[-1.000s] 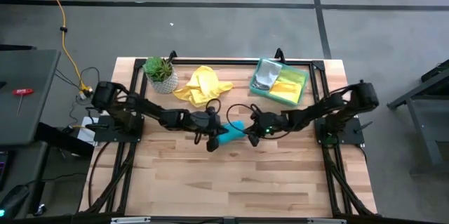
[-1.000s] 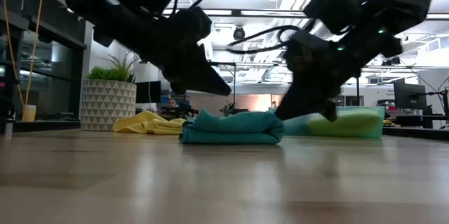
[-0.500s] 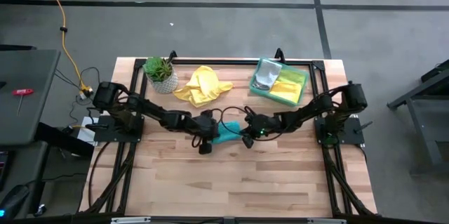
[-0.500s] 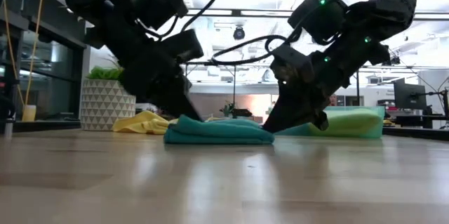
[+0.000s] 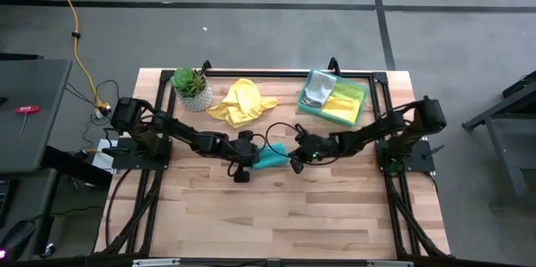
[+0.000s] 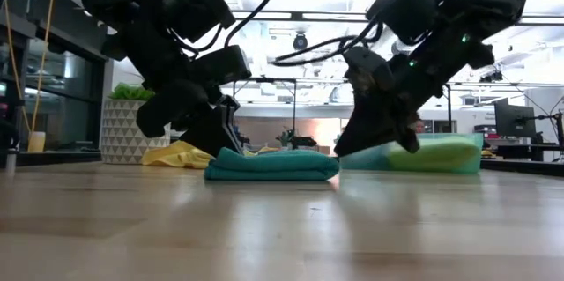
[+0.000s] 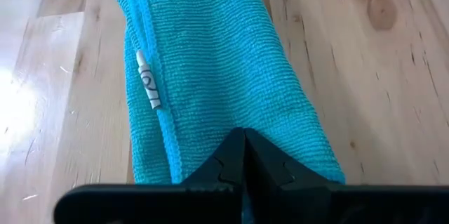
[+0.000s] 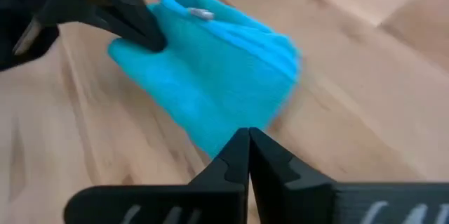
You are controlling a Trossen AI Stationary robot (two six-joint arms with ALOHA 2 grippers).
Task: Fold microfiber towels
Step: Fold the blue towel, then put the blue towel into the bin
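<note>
So the folded teal-blue towel (image 5: 270, 159) is lying flat on the wooden table (image 5: 276, 217), squeezed right between the two grippers. The left gripper (image 5: 249, 156) has its fingers pinched together, and the tip is pressing down on the towel's near edge, so it's touching the cloth but I wouldn't call it a grab. In the left wrist view you can see a little white tag (image 7: 148, 87) along the towel's hem, just ahead of those closed fingers. The right gripper (image 5: 293, 161) is clenched too, holding nothing; its tip sits at the towel's other end, and in the low view it looks lifted just off the table. Beyond both grippers, a crumpled yellow towel (image 5: 241, 102) sits beside the potted plant (image 5: 191, 87), and the green tray (image 5: 336, 97) holds more cloths.
</note>
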